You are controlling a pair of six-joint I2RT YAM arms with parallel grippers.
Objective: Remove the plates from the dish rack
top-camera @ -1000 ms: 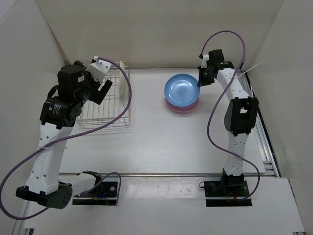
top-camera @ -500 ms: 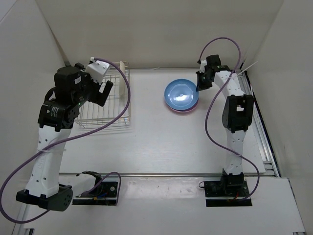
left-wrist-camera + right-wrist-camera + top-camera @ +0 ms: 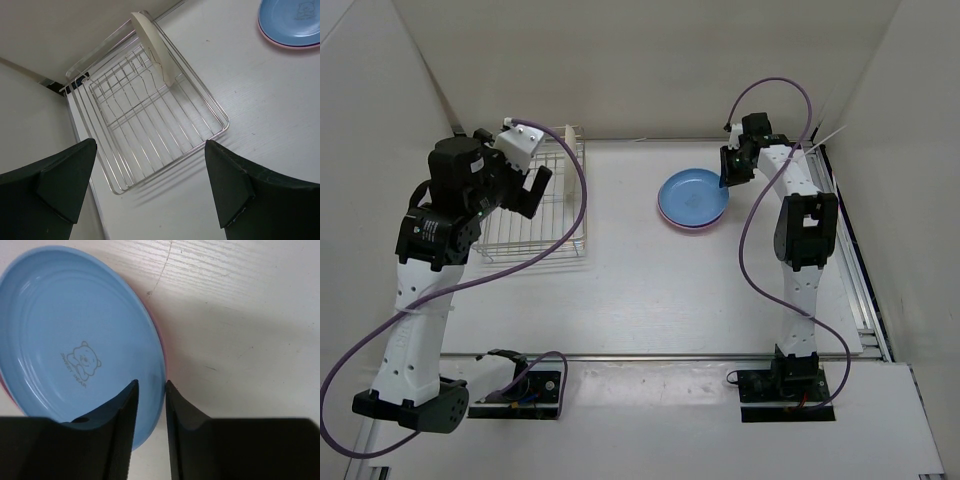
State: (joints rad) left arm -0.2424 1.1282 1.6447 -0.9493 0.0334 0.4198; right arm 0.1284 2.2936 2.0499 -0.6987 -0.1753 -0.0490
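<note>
- Left claw (image 3: 150,150): jaws spread wide with nothing between them. It is poised above the rack (image 3: 515,225).
- Rack: we note it at the left side of the table (image 3: 650,290), towards the far edge.
- Cream plate (image 3: 152,47): in the rack, standing on edge among the wires. It is on the rack's right side, at the far end.
- Blue plate (image 3: 692,195): out of the rack, on the table right of centre. It lies face up on the pink plate (image 3: 287,45), of which we see only a sliver of rim. A small bear mark (image 3: 80,360) sits at the blue plate's centre.
- Right claw (image 3: 150,385): at the blue plate's right rim, jaws a narrow gap apart, one on each side of the rim. We cannot tell whether they pinch it.
</note>
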